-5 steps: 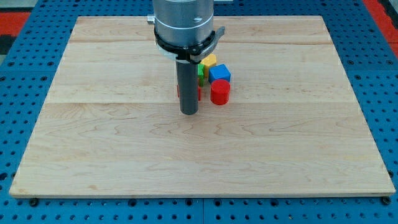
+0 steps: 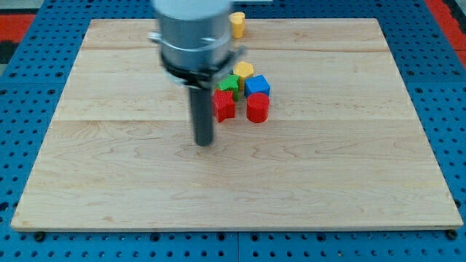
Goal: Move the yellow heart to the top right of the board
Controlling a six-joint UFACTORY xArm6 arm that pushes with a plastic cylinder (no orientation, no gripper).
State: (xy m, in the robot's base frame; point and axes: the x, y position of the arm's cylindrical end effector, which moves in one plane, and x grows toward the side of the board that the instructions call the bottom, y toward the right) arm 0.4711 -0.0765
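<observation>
A yellow block (image 2: 237, 23), likely the yellow heart, sits near the board's top edge, just right of the arm's grey housing. My tip (image 2: 204, 143) rests on the board to the lower left of a cluster of blocks: a red block (image 2: 224, 105), a red cylinder (image 2: 257, 108), a blue cube (image 2: 256, 86), a green block (image 2: 230, 84) and a second yellow block (image 2: 243, 70). The tip touches no block; the red block is the nearest, a short way up and right of it.
The wooden board (image 2: 349, 160) lies on a blue perforated table (image 2: 22, 73). The arm's grey housing (image 2: 191, 33) hides part of the board's upper middle.
My tip has slid left and slightly toward the view's bottom, away from the cluster. The red block and the yellow block at the top edge are now uncovered.
</observation>
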